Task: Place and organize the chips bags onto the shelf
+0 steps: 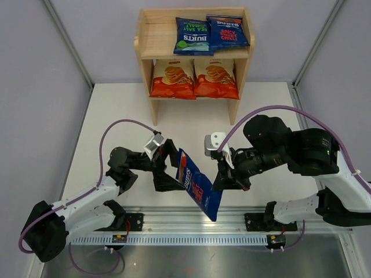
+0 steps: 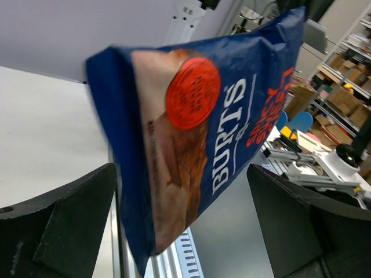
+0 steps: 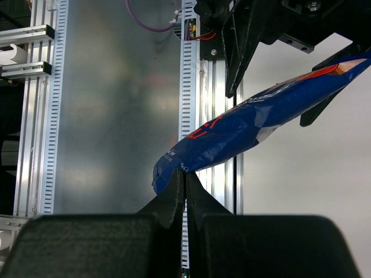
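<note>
A dark blue, red-labelled Burts chips bag (image 1: 200, 185) hangs tilted in the air above the table's near edge. My right gripper (image 1: 220, 180) is shut on its edge; in the right wrist view the jaws (image 3: 185, 174) pinch the seam of the bag (image 3: 249, 124). My left gripper (image 1: 173, 169) is open, one finger on each side of the bag (image 2: 197, 133) without pressing it. The wooden shelf (image 1: 145, 49) stands at the back. A green-labelled Burts bag (image 1: 193, 36) and a red-labelled one (image 1: 227, 30) lie on its top tier. Two Cassava bags (image 1: 172, 78) (image 1: 215, 78) stand on the lower tier.
The metal rail (image 1: 191, 229) with both arm bases runs along the near edge under the hanging bag. White walls with grey frame posts close in the table left, right and back. The left part of the shelf's top tier (image 1: 156, 35) holds nothing.
</note>
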You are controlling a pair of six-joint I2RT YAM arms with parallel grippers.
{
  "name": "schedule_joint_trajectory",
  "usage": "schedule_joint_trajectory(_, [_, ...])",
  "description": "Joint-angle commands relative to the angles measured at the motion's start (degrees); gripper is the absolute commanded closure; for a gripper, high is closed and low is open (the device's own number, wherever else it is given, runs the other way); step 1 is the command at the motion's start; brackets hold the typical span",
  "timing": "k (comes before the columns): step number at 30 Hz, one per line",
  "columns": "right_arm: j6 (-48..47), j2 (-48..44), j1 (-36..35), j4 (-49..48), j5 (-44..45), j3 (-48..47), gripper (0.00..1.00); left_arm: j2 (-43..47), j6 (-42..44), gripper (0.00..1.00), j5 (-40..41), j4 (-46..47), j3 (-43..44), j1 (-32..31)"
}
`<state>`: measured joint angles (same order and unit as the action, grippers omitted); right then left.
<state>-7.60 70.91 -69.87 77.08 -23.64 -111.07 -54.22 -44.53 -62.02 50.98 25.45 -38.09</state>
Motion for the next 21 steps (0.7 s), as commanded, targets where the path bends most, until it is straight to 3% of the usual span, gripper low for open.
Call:
schedule_joint_trajectory(1, [-2.42,0.63,-0.45,0.88,-2.99,-2.22,1.0,-1.42,-2.3,0.01,-1.61,7.88,2.15,-2.08])
schedule_joint_trajectory(5, [-2.6,-0.16,-0.45,-0.61,-3.35,-0.91,1.0,-2.91,-7.58,0.01,-1.62,18.0,2.93,-4.36])
schedule_joint_trajectory(8, [-2.6,-2.09,-0.53,-1.84,-1.07,0.5,1.0,-3.0,-7.94,0.21,-1.7,18.19,3.73,-5.42])
schedule_joint_trajectory(9, [-2.6,-2.71,-0.45,-2.19,-0.36,1.2,1.0,-2.91,-8.11,0.43,-1.7,18.19,3.64,-5.42])
schedule_joint_trajectory(12, [-2.51,-5.87,-0.36,-4.21,3.06,3.31,1.0,-1.95,-7.33,0.62,-1.44,16.26,3.2,-5.42])
schedule_joint_trajectory(19, [-1.9,-9.13,-0.36,-6.24,10.08,6.3,1.0,0.16,-5.22,0.7,-0.03,11.26,2.85,-5.42])
schedule_joint_trajectory(21, [-1.63,-9.57,-0.45,-6.41,12.2,6.91,1.0,1.04,-4.08,0.77,0.14,9.93,3.37,-5.42])
